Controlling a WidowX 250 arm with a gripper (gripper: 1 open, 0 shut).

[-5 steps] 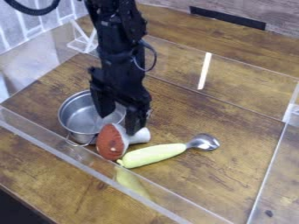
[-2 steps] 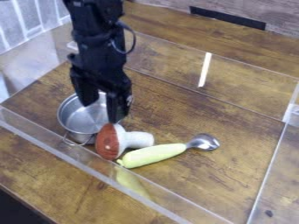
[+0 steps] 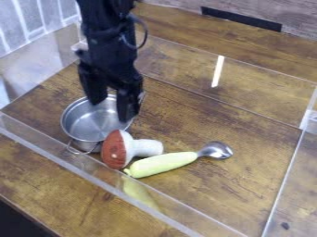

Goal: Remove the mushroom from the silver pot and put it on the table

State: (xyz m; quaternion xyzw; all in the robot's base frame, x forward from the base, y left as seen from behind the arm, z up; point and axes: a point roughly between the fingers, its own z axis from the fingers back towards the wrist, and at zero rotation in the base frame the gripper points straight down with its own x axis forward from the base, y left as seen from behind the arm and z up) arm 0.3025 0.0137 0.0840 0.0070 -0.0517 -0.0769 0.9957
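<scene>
The mushroom (image 3: 125,148) lies on its side on the table (image 3: 223,120), its reddish-brown cap toward the front wall and its white stem pointing right. It rests just right of the silver pot (image 3: 84,121), outside it. The pot looks empty. My gripper (image 3: 111,109) hangs open above the pot's right rim, fingers pointing down with nothing between them. It is clear of the mushroom, a little above and behind it.
A silver spoon with a yellow-green handle (image 3: 176,161) lies right of the mushroom. Clear acrylic walls (image 3: 74,171) border the table at the front, left and right. A grey wall covering with white lines is at the back left.
My open gripper has risen off the mushroom and moved left, over the pot's rim. The mushroom stays on the table where it was let go.
</scene>
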